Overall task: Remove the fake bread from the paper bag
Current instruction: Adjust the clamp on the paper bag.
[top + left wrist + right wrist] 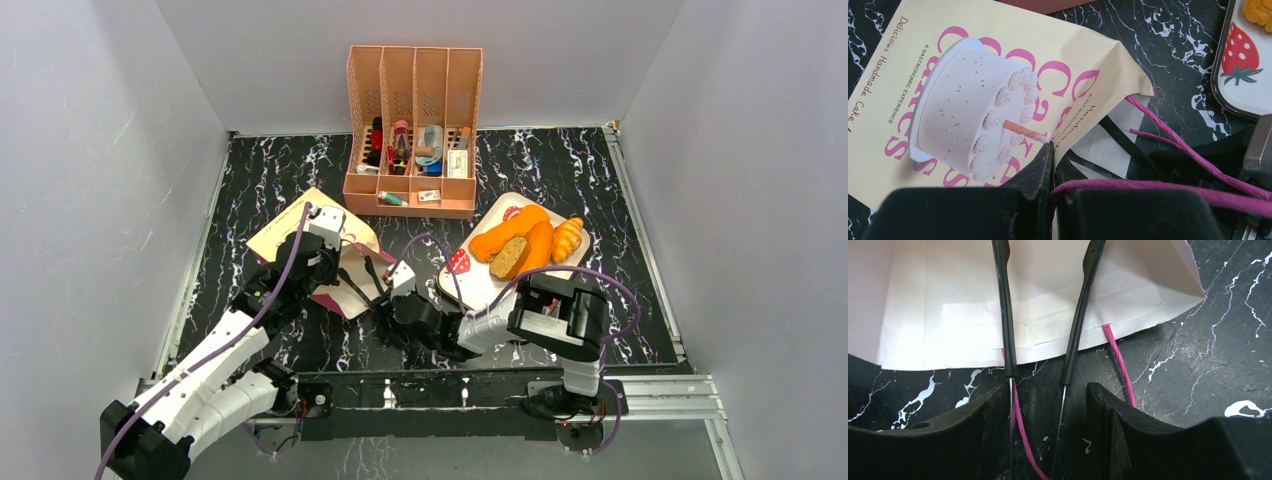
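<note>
Left of centre on the bench [270, 170], the paper bag [290, 225] lies flat, its mouth toward the arms. The left gripper [1050, 155] is closed, pinching the bag's upper edge at the mouth. The right gripper [1045, 395] sits just before the mouth with its fingers apart, clamping nothing; a pink cord handle [1118, 360] trails between them. The fake bread [520, 245] rests on a strawberry-print tray [470, 275] to the right, apart from the bag.

Cream paper bag [998, 90] with magenta lettering, orange-golden fake bread [525, 245], black white-veined table [270, 180], peach organiser [413, 100]
</note>
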{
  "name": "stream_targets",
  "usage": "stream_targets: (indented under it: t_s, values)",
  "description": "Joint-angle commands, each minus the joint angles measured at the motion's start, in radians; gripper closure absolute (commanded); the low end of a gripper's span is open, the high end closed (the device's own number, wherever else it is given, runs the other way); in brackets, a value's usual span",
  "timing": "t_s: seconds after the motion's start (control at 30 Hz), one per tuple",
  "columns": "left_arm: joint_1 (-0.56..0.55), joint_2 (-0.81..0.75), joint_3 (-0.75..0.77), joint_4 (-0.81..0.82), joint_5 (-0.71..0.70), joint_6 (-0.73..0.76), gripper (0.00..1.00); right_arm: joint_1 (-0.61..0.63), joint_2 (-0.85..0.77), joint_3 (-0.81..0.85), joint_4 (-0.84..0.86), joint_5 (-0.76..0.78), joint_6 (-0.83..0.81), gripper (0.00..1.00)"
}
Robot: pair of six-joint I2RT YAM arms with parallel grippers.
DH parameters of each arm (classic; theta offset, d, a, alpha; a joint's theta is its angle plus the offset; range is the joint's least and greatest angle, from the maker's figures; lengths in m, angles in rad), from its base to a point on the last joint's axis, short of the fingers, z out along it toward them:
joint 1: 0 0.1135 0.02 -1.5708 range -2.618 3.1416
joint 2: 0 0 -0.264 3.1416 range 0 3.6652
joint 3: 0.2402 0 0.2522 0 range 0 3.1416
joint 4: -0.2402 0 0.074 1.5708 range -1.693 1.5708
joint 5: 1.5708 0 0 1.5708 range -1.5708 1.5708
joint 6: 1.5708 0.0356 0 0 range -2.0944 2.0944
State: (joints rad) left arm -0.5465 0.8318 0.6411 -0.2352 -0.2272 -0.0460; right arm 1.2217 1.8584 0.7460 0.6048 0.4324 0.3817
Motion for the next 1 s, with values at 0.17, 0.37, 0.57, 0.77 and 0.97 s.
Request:
stream_targets:
  t_s: [0.17,0.37,0.57,0.77,0.97]
  values:
    - [-0.003,-0.013,0.015,-0.021,0.014,-0.011,1.0,0.022,-0.011,-0.111,0.299,0.001,-0.041,0.45]
    - [-0.002,-0.005,0.019,-0.017,0.02,-0.013,1.0,0.027,-0.013,-0.162,0.397,-0.013,-0.037,0.45]
    - [-0.003,-0.008,0.019,-0.019,0.025,-0.017,1.0,0.054,0.049,-0.16,0.478,0.029,-0.069,0.45]
    - [-0.002,-0.013,0.018,-0.015,0.032,-0.026,1.0,0.068,0.116,-0.149,0.536,0.07,-0.097,0.42]
    - [-0.002,-0.015,0.017,-0.016,0.037,-0.029,1.0,0.071,0.145,-0.164,0.599,0.11,-0.104,0.44]
